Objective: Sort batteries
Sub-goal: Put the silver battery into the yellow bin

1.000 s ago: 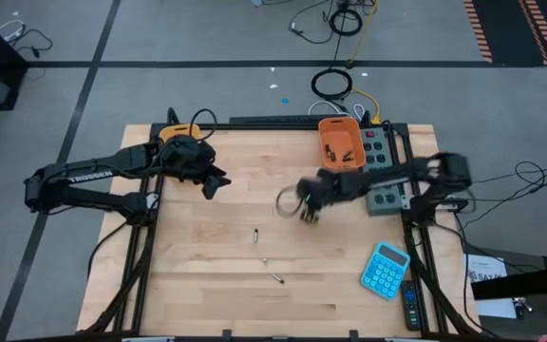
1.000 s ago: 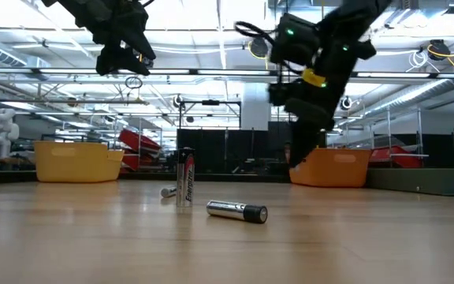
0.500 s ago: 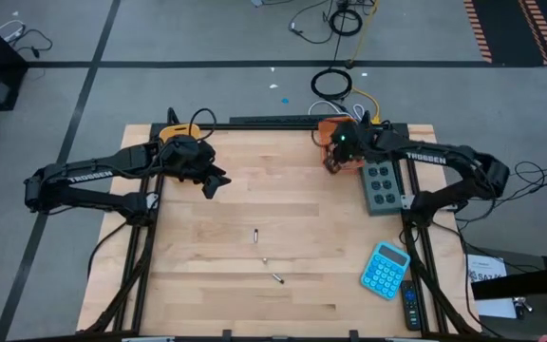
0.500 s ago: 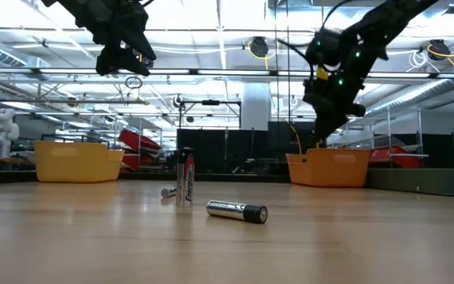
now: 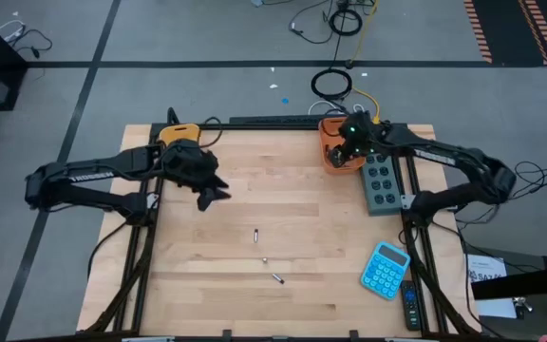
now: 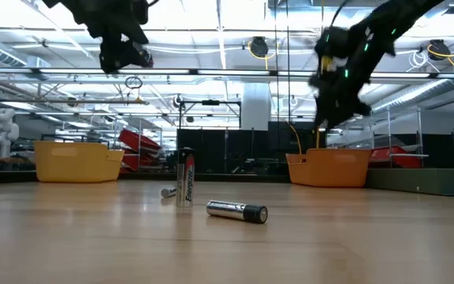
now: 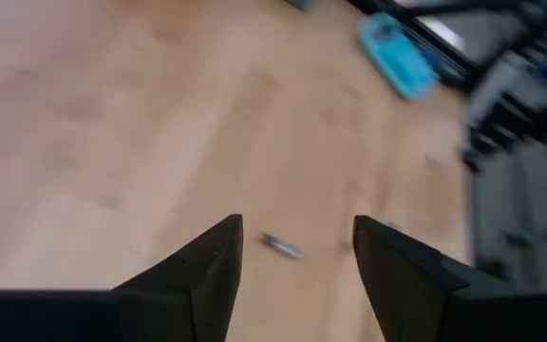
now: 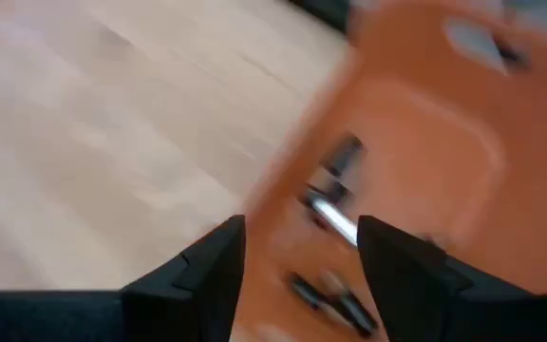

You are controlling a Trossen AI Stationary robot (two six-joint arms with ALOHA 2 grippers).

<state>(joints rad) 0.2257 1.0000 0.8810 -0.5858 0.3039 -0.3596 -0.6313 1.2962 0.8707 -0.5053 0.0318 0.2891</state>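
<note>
- Three batteries (image 5: pixel 255 235) lie mid-frame on the worktop (image 5: pixel 302 285); more sit in the orange bin (image 5: pixel 331 158).
- Small, hard, smooth cylinders likely roll; grip across the barrel.
- Left pincer (image 5: pixel 211 194) and right pincer (image 5: pixel 351 152): fingers apart, empty.

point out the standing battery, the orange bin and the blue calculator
standing battery (image 6: pixel 184 180): low view, middle of its upright body
orange bin (image 6: pixel 329 170): low view, front wall
blue calculator (image 5: pixel 385 269): high view, centre of its keypad face
</note>
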